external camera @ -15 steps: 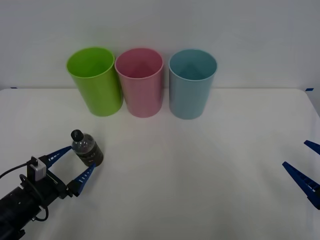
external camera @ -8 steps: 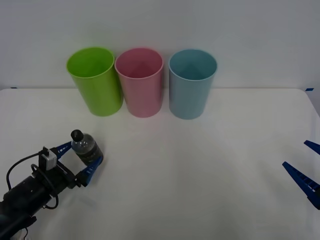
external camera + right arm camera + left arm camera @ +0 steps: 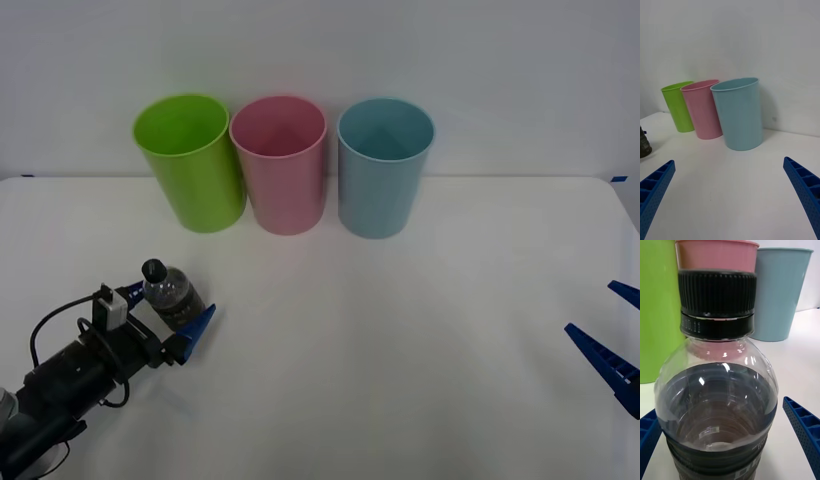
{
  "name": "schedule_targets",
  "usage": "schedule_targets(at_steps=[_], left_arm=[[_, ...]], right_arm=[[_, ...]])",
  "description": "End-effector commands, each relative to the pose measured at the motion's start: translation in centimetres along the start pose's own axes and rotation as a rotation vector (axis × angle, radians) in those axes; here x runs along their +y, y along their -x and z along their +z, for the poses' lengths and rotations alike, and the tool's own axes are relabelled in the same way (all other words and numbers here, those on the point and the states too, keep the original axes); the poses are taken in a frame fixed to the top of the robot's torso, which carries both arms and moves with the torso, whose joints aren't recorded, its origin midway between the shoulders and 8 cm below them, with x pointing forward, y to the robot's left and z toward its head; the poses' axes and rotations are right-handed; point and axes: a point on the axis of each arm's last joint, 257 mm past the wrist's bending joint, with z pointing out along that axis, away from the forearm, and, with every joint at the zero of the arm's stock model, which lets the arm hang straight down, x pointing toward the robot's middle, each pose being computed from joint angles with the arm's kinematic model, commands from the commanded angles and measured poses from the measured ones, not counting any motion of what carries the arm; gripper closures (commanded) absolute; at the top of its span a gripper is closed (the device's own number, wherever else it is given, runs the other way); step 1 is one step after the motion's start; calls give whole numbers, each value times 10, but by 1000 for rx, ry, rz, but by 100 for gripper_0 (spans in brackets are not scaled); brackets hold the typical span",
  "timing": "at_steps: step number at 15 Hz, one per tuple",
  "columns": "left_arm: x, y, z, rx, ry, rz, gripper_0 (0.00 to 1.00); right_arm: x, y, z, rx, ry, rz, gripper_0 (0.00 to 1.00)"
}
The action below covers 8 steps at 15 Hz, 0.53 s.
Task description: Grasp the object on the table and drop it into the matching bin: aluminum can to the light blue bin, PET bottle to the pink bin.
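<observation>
clear plastic bottle with black screw cap stands upright on the white table, cap up, at its left near side. left gripper brackets it, blue fingers spread, not yet clamped. right gripper waits open at the table's right edge.

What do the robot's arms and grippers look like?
The left gripper has blue, ribbed, pointy fingers on a black round arm, with a small white block and a looping black cable. The right gripper has the same blue wedge-shaped fingers, dotted with tiny bumps.
</observation>
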Motion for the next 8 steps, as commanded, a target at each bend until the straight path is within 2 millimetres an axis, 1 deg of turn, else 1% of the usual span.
schedule_targets(at_steps=[1,2,3,4,8], left_arm=[[0,1,1,-1,0,1,0],[1,1,0,0,1,2,27],[1,1,1,-1,1,4,88],[1,1,1,-1,1,7,100],[1,0,0,1,2,9,100]], right_arm=[[0,0,0,0,0,0,0],[0,0,0,0,0,0,0],[0,0,0,0,0,0,0],[0,0,0,0,0,0,0],[0,0,0,0,0,0,0]])
